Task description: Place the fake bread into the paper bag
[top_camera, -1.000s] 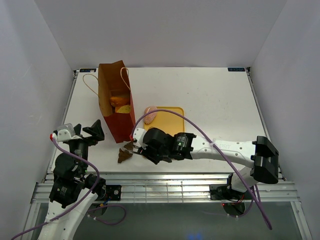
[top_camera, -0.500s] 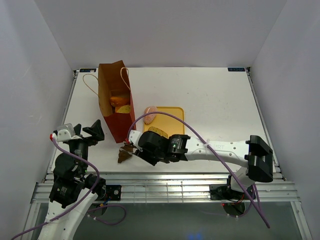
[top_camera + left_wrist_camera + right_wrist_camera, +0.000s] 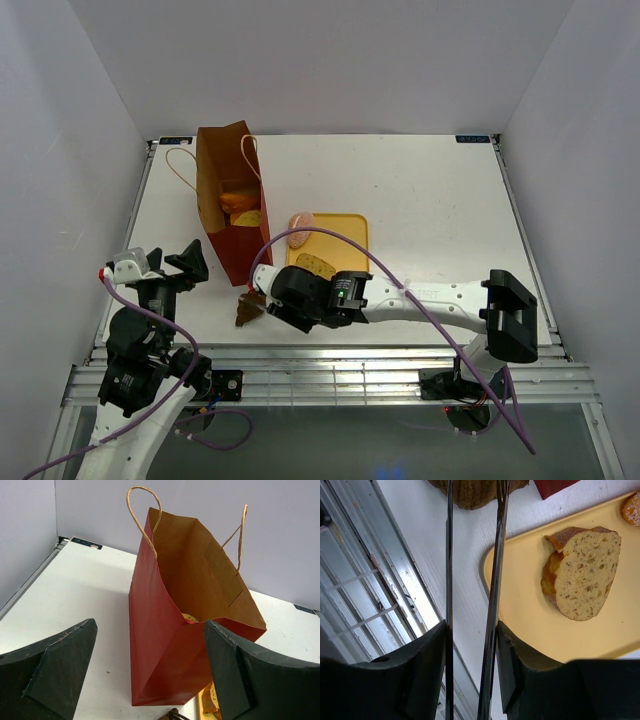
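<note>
1. The right jaws, clenched on the silver metal tongs [image 3: 492, 605], aim them at the brown ridged croissant [image 3: 475, 490] on the white surface [image 3: 430, 190] just beside the tall reddish-brown paper bag [image 3: 160, 655]; a shallow pinch may drop it.
2. Swinging tongs could knock the bag over: the left jaws hang released, not bracing it.
3. A speckled bread slice [image 3: 587, 575] waits on the flat yellow tray [image 3: 520, 620].

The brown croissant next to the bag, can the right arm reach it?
Probably yes. The right gripper holds the tongs, and their long arms stretch right up to the croissant, with nothing in the way.
</note>
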Robot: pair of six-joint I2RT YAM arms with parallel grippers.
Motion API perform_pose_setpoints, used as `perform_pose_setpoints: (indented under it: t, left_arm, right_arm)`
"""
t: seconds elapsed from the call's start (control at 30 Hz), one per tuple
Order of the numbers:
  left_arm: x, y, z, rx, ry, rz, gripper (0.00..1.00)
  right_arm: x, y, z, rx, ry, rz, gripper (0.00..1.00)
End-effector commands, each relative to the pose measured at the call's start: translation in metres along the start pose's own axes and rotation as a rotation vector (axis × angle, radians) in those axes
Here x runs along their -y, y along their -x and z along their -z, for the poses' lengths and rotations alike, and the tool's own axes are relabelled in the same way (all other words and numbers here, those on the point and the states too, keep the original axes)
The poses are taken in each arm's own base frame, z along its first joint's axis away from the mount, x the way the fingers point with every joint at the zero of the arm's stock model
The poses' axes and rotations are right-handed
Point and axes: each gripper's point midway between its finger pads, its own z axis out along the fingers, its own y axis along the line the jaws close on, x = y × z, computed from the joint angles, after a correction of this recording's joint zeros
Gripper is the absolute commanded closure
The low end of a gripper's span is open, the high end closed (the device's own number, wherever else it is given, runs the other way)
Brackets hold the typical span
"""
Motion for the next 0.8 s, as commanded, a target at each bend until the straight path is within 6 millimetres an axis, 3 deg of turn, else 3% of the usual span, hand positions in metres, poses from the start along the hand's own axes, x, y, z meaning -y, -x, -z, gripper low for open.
perform_pose_setpoints:
  t: [0.0, 0.77]
  left_arm:
    - [0.001, -0.001, 0.001, 0.0, -0.011, -0.001, 0.02]
    - [0.002, 0.0, 0.002, 0.002, -0.018, 0.001, 0.02]
  right_arm:
    - [-0.001, 0.023, 0.007, 0.054, -0.006, 0.007, 0.53]
    - [-0.005, 0.005, 0.011, -0.03, 0.014, 0.029, 0.86]
